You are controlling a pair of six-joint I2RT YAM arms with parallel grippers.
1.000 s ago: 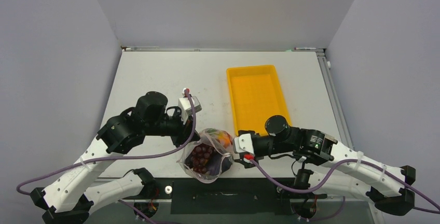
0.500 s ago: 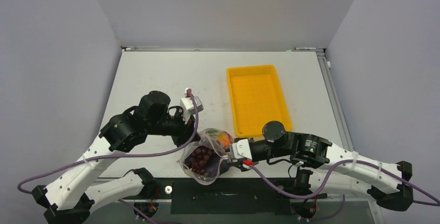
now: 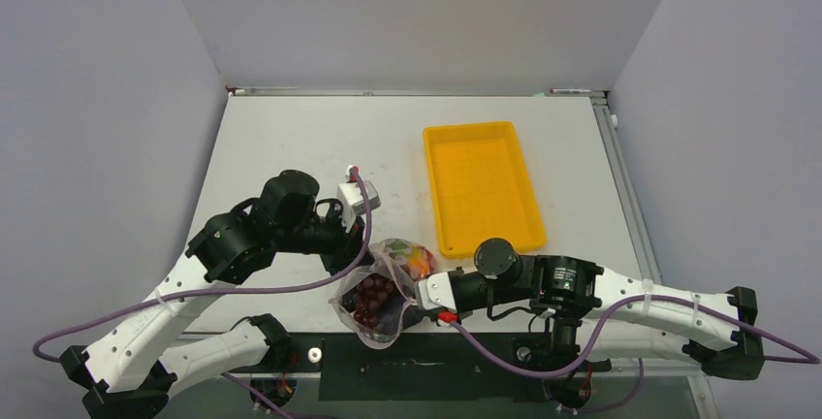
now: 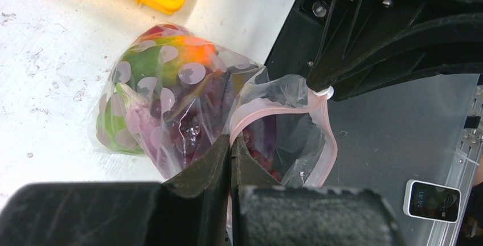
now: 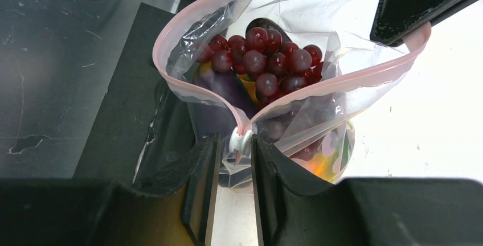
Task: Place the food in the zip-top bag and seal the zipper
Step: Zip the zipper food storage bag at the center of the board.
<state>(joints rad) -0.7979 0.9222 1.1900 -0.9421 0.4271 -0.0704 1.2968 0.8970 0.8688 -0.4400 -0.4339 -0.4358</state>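
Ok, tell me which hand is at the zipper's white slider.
The right hand: its fingers flank the slider; the left hand pinches the pink zipper strip elsewhere.

Legible text: small screen [image 4: 431,200] reads 14:41

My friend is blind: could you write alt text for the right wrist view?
An open zip-top bag full of red grapes, its pink zipper's white slider between the right tool's two black fingers. The left tool grips the far rim.

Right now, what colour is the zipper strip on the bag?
Pale pink; the zipper shows best in the right wrist view.
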